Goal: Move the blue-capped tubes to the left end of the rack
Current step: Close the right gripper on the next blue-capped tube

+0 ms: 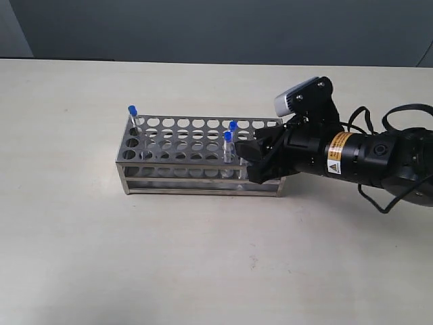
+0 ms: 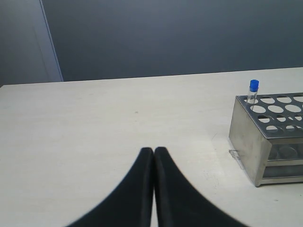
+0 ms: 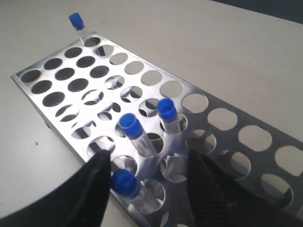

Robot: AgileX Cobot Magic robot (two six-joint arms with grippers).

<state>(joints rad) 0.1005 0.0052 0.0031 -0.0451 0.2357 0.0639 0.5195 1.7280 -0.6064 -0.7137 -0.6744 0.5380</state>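
The steel rack (image 1: 177, 173) lies lengthwise on the table. One blue-capped tube (image 1: 132, 112) stands in its far left corner hole. Two more (image 1: 233, 127) (image 1: 228, 139) stand near the right end, just left of my right gripper (image 1: 249, 161). In the right wrist view that gripper (image 3: 149, 163) is open over the rack (image 3: 82, 73), its fingers straddling a cluster of three tubes (image 3: 124, 181) (image 3: 130, 126) (image 3: 166, 109); the nearest leans close to one finger (image 3: 97, 175). The corner tube (image 3: 75, 21) stands far off. My left gripper (image 2: 154, 152) is shut and empty over bare table.
The left wrist view shows the rack's end (image 2: 246, 137) and the corner tube (image 2: 253, 87) off to one side of the left gripper. The right arm's black body and cables (image 1: 379, 159) lie over the table right of the rack.
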